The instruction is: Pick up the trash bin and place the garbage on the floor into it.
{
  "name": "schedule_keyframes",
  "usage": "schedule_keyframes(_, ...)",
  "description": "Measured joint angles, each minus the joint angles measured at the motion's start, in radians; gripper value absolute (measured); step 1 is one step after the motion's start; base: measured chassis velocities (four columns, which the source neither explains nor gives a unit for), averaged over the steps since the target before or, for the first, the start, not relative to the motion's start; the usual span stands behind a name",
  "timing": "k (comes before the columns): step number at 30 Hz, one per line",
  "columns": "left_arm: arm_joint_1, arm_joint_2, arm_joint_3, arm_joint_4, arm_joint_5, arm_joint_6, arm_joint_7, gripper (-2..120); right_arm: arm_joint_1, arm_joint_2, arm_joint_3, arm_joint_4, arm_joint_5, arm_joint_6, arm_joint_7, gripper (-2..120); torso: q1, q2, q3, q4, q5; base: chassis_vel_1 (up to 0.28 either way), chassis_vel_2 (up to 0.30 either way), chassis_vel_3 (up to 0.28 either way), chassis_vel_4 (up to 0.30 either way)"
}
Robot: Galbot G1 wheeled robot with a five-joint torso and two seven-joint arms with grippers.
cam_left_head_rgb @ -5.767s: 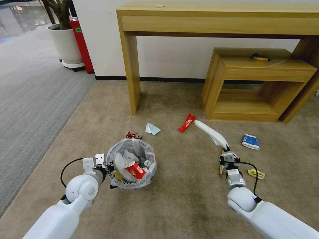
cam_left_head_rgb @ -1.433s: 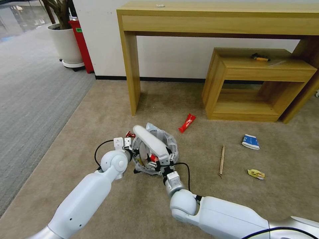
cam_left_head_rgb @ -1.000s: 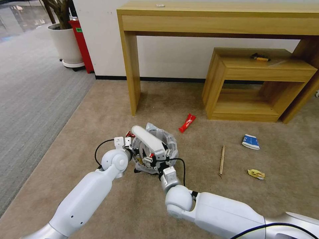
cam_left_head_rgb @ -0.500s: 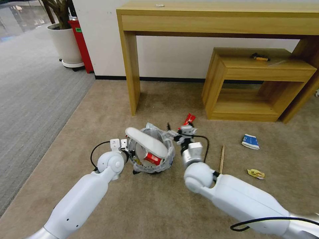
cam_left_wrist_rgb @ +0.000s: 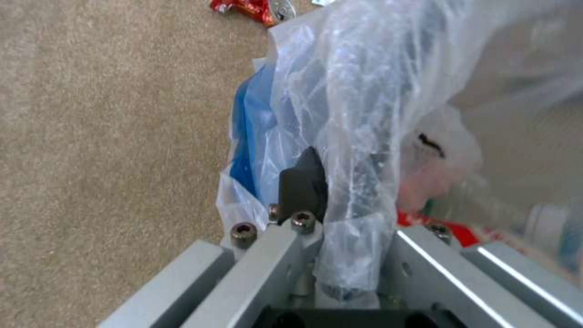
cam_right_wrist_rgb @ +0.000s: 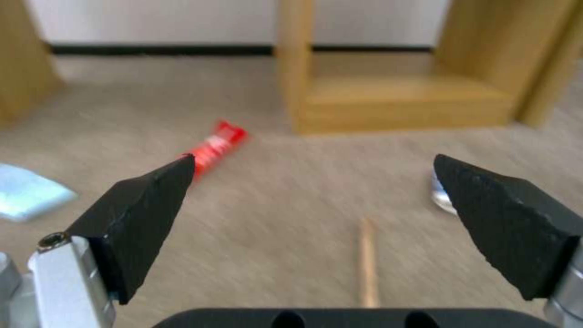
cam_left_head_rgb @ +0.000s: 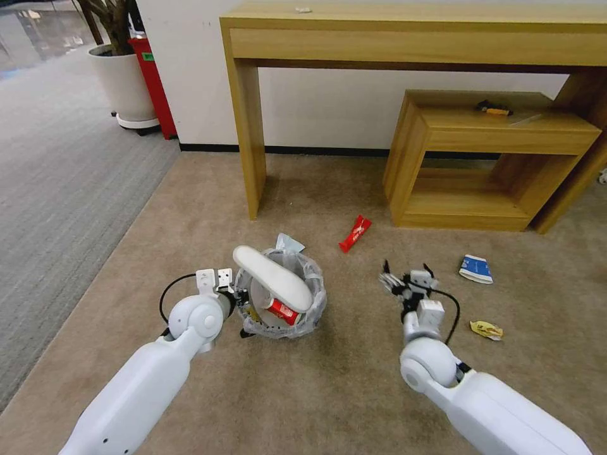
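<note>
The trash bin (cam_left_head_rgb: pixel 311 304), lined with a crinkled clear bag (cam_left_wrist_rgb: pixel 364 100), stands on the beige floor (cam_left_head_rgb: pixel 303 392). My left gripper (cam_left_head_rgb: pixel 239 303) is shut on its left rim, one black finger (cam_left_wrist_rgb: pixel 302 182) pressed against the bag beside the blue edge (cam_left_wrist_rgb: pixel 246 136). A white slipper (cam_left_head_rgb: pixel 272 279) lies across the bin's top, over a crushed red-white cup (cam_left_head_rgb: pixel 280 311). Well to the right, my right gripper (cam_left_head_rgb: pixel 408 279) (cam_right_wrist_rgb: pixel 313 159) hangs open and empty above the wooden stick (cam_right_wrist_rgb: pixel 367 259). On the carpet lie a red wrapper (cam_left_head_rgb: pixel 355 234) (cam_right_wrist_rgb: pixel 216 145), a blue-white carton (cam_left_head_rgb: pixel 477 269) and a yellow wrapper (cam_left_head_rgb: pixel 487 330).
A pale blue scrap (cam_left_head_rgb: pixel 289 242) (cam_right_wrist_rgb: pixel 27 193) and a crushed red can (cam_left_wrist_rgb: pixel 249 7) lie just behind the bin. A tall wooden table (cam_left_head_rgb: pixel 404 38) and a low wooden shelf (cam_left_head_rgb: pixel 493 158) stand against the wall. A white plant pot (cam_left_head_rgb: pixel 123 82), a red box (cam_left_head_rgb: pixel 152 76) and grey striped carpet (cam_left_head_rgb: pixel 63 177) are at the left.
My right gripper let go of the white slipper, which now rests across the bin, and swung right to hang open above the stick. The bin and left gripper shifted slightly left.
</note>
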Motion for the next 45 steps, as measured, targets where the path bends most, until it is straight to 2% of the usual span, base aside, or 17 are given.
schedule_keyframes(3,0.03,0.017,-0.016,-0.031,0.0,-0.005,0.005,0,-0.02,0.022,0.025,-0.099,0.003,0.008,-0.016,100,0.0,0.0,0.0,0.0001,-0.0001,0.0,0.0,0.0,0.0)
schedule_keyframes(16,0.061,0.019,-0.032,-0.069,0.002,-0.011,0.009,0,-0.003,0.128,0.051,-0.351,0.043,0.002,-0.078,100,0.0,0.0,0.0,0.0001,-0.0001,0.0,0.0,0.0,0.0)
schedule_keyframes(21,0.063,0.02,-0.032,-0.072,0.002,-0.012,0.009,0,0.001,0.143,0.058,-0.39,0.071,-0.014,-0.095,100,0.0,0.0,0.0,0.0,-0.0004,0.0,0.0,0.0,0.0)
schedule_keyframes(28,0.061,0.014,-0.024,-0.079,0.0,-0.013,0.005,0,0.037,0.18,0.064,-0.51,0.097,-0.034,-0.122,100,0.0,0.0,0.0,-0.0001,-0.0006,0.0,0.0,0.0,0.0)
schedule_keyframes(33,0.063,0.012,-0.022,-0.083,0.0,-0.013,0.004,0,0.064,0.217,0.053,-0.593,0.092,-0.034,-0.148,100,0.0,0.0,0.0,0.0,0.0004,0.0,0.0,0.0,0.0)
schedule_keyframes(36,0.064,0.013,-0.021,-0.086,-0.001,-0.013,0.003,0,0.079,0.231,0.048,-0.613,0.09,-0.036,-0.158,100,0.0,0.0,0.0,0.0002,-0.0007,0.0,0.0,0.0,0.0)
schedule_keyframes(45,0.075,0.013,-0.024,-0.098,0.0,-0.013,0.003,0,0.166,0.29,0.015,-0.725,0.06,-0.061,-0.192,100,0.0,0.0,0.0,0.0001,-0.0002,0.0,0.0,0.0,0.0)
